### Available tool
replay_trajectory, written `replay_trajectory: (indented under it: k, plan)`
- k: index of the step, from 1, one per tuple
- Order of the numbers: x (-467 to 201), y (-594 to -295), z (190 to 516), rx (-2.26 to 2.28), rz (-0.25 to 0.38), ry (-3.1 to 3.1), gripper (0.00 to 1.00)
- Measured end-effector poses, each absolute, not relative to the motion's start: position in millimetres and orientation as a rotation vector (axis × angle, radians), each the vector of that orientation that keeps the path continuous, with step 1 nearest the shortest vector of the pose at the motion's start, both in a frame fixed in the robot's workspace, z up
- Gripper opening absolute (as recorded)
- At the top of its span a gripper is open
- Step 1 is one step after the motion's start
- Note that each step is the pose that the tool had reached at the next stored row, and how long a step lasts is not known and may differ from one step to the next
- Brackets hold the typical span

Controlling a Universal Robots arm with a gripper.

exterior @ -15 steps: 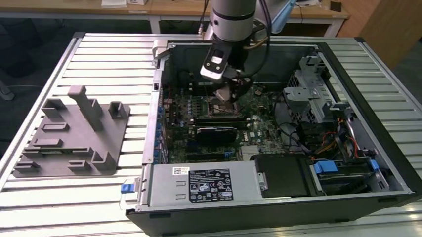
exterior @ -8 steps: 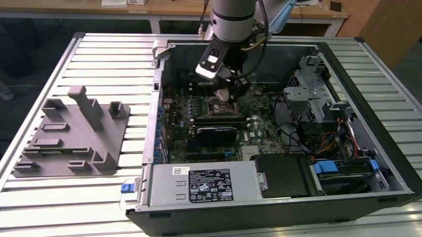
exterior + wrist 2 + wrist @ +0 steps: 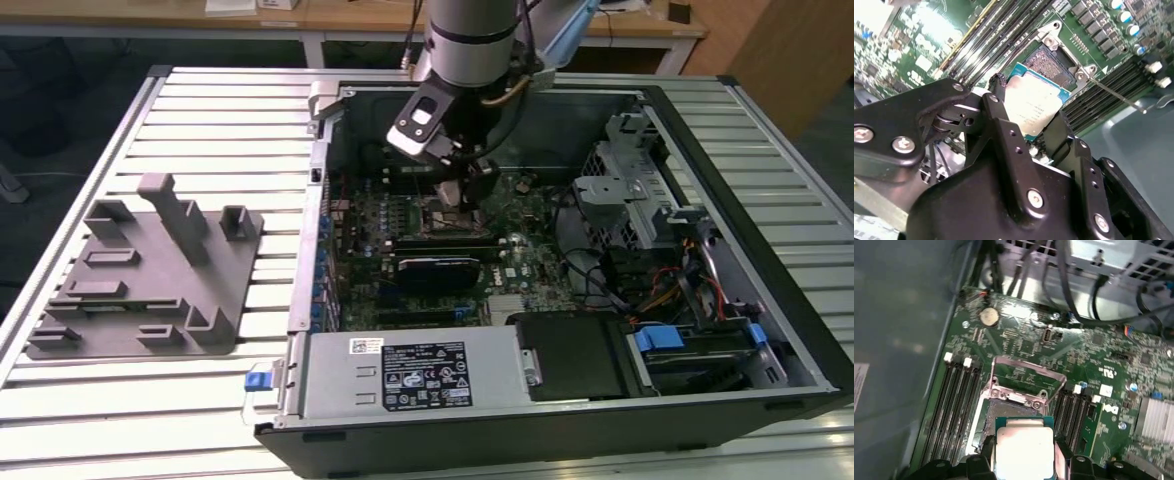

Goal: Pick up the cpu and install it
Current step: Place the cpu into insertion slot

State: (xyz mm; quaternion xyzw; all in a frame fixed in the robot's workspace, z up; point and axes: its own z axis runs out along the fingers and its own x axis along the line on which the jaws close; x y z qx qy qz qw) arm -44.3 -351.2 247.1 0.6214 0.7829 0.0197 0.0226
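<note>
I am holding the cpu [image 3: 1033,107] between the two fingers [image 3: 999,120], which are closing on its opposite edges. It is hanging just above the open socket [image 3: 1051,62], tilted a little and not lying in it. In the first wrist view the cpu [image 3: 1024,452] is showing its silvery top and green rim, with the socket [image 3: 1004,412] directly beyond it. The metal load plate [image 3: 1024,371] is standing swung up, and the thin lever [image 3: 1114,92] is lying released at the side.

So I judge that picking up is done and I am working on the install step, bringing the chip over its seat. I think this placing is asking for the cpu to be level and its corners square with the socket frame, with a very gentle descent, because the contacts below are looking fragile.

Around the socket, the green motherboard [image 3: 1024,340] is carrying black memory slots [image 3: 954,405] on both sides. In the exterior view the gripper [image 3: 458,190] is reaching down into an open computer case [image 3: 747,130], whose power supply [image 3: 400,370] is sitting at the near edge. The case is lying on a slatted metal table [image 3: 200,130], with a grey tray [image 3: 147,280] beside it on the exterior view's left. Wooden desks [image 3: 334,12] are standing behind.
</note>
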Motion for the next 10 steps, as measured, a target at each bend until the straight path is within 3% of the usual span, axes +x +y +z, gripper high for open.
replay_trajectory:
  k: [10]
  plan:
    - [-44.3,-351.2,244.4,2.129,0.054,2.243,0.55]
